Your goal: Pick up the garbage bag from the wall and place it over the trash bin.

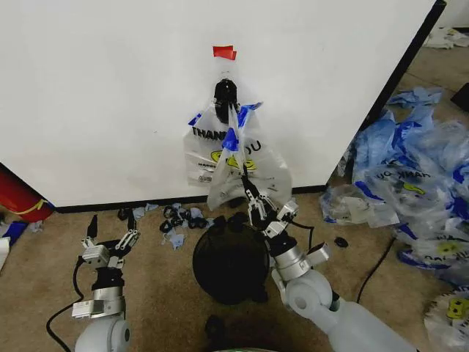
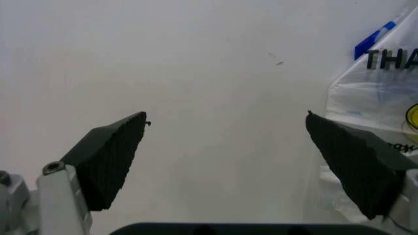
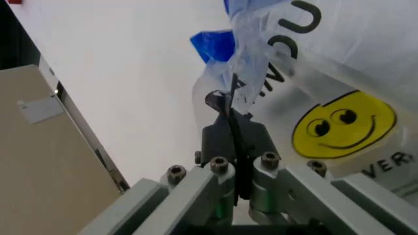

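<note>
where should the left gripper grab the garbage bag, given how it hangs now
Probably the garbage bag's loose left edge below the handles, coming from the robot's left. The right gripper already pinches the lower middle, and the left gripper waits open on that side.

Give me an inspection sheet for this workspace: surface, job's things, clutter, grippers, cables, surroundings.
Surface: brown carpet floor.
Job's things: garbage bag hangs on the wall below red tape; trash bin stands on the floor under it.
Clutter: blue scraps and black lumps along the wall's base.
Grippers: right gripper shut on the garbage bag's lower part; left gripper open, apart from the bag, facing the wall.
Cables: black cable on the floor at right.
Surroundings: pile of bags at right; red object at left.
</note>
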### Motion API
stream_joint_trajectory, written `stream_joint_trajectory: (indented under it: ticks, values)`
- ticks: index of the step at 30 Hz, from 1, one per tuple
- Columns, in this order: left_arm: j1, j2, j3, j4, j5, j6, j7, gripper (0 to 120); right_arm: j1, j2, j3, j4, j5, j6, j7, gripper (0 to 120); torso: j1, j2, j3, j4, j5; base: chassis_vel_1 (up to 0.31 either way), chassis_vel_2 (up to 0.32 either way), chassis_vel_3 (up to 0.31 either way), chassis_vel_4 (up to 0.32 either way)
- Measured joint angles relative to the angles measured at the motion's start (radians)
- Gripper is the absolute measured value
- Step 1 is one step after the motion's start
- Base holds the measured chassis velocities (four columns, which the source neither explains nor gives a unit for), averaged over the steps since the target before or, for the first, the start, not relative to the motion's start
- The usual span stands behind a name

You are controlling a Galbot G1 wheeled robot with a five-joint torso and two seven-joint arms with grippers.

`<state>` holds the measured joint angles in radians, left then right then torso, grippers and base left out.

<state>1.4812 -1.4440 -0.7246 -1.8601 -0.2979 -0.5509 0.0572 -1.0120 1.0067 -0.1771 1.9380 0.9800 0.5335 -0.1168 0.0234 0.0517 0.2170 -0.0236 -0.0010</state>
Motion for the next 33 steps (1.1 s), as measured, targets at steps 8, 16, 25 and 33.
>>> stream_joint_trajectory:
  ticks: [8, 16, 25, 33]
  values:
    - [0.001, 0.016, -0.003, 0.004, -0.011, -0.004, 0.0, 97, -0.049, -0.015, 0.013, 0.024, -0.022, 0.011, -0.002, 0, 0.0, 0.0, 0.0, 0.0, -0.0001, 0.0, 0.0, 0.0, 0.0]
    - [-0.007, 0.031, -0.001, 0.016, -0.021, -0.004, 0.001, 97, -0.131, -0.03, 0.048, 0.046, -0.05, 0.032, -0.011, 0, 0.0, 0.0, 0.0, 0.0, -0.0001, 0.0, 0.0, 0.0, 0.0]
    - [-0.01, 0.037, 0.004, 0.023, -0.023, -0.006, 0.0, 97, -0.214, -0.044, 0.09, 0.071, -0.08, 0.046, -0.016, 0, 0.0, 0.0, 0.0, 0.0, 0.0, 0.0, 0.0, 0.0, 0.0]
    - [-0.01, 0.041, 0.005, 0.025, -0.025, -0.008, 0.0, 97, -0.281, -0.054, 0.124, 0.09, -0.106, 0.064, -0.023, 0, 0.0, 0.0, 0.0, 0.0, -0.0001, 0.0, 0.0, 0.0, 0.0]
